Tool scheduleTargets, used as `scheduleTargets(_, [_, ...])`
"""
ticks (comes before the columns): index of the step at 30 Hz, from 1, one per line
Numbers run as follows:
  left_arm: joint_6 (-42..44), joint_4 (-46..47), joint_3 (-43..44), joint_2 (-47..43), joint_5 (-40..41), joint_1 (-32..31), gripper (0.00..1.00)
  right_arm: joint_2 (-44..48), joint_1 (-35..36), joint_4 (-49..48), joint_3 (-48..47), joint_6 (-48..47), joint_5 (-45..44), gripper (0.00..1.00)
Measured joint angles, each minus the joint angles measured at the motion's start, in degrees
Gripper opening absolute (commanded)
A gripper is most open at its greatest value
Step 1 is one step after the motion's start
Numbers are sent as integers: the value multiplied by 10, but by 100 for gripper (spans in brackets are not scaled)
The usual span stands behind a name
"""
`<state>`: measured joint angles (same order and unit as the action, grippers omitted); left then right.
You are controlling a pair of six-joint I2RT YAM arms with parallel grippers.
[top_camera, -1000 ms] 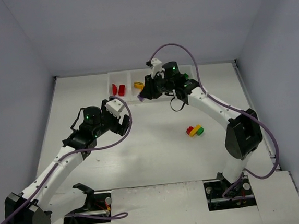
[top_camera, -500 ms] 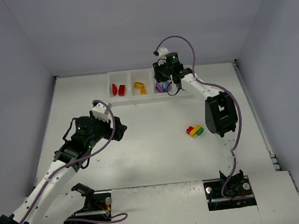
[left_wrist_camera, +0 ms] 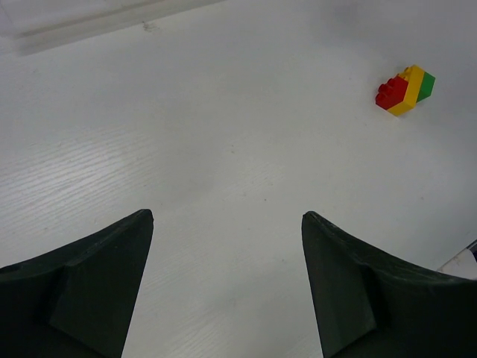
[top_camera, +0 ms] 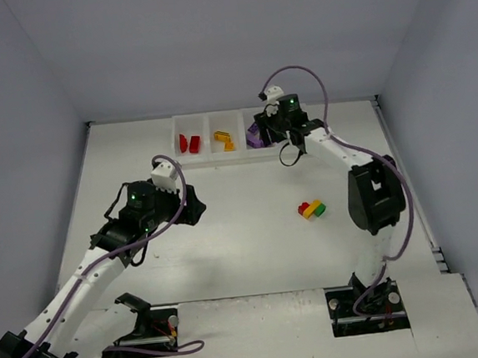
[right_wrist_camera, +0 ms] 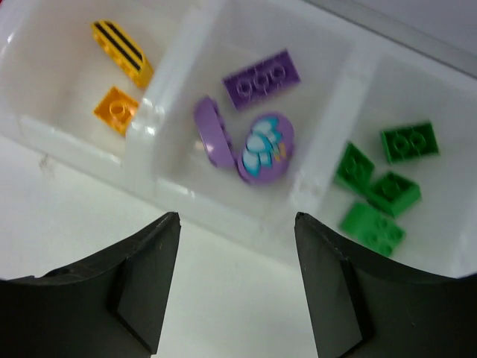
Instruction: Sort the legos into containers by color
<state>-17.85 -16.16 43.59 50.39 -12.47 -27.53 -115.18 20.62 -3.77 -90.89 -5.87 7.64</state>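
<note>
The containers (top_camera: 206, 152) are a row of white bins at the back of the table. Red bricks (top_camera: 189, 141) lie in the left bin and yellow bricks (top_camera: 222, 137) in the one beside it. In the right wrist view, purple pieces (right_wrist_camera: 253, 112) fill the middle bin (right_wrist_camera: 223, 216), yellow bricks (right_wrist_camera: 119, 60) lie to its left and green bricks (right_wrist_camera: 380, 186) to its right. My right gripper (right_wrist_camera: 237, 218) is open and empty at that bin's near wall, also seen from the top (top_camera: 260, 135). A red, yellow and green clump (top_camera: 312, 209) lies on the table, and shows in the left wrist view (left_wrist_camera: 405, 89). My left gripper (left_wrist_camera: 227, 216) is open and empty, seen from the top (top_camera: 193, 210).
Grey walls (top_camera: 39, 96) enclose the white table (top_camera: 254, 253) on three sides. The two arm bases (top_camera: 367, 306) stand at its near edge.
My right gripper has moved from the purple bin's left to above its front and the arm has shifted right. My left arm drew back, then edged slightly forward.
</note>
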Motion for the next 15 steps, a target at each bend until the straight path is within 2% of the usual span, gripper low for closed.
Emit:
scheduleTargets(8, [1, 1, 50, 60, -32, 0, 74, 247, -51, 64, 240, 24, -38, 60])
scheduleTargets(13, [0, 1, 57, 82, -50, 0, 74, 310, -51, 115, 334, 51, -47, 60])
scheduleTargets(15, [0, 1, 59, 89, -57, 0, 74, 317, -51, 139, 353, 59, -47, 55])
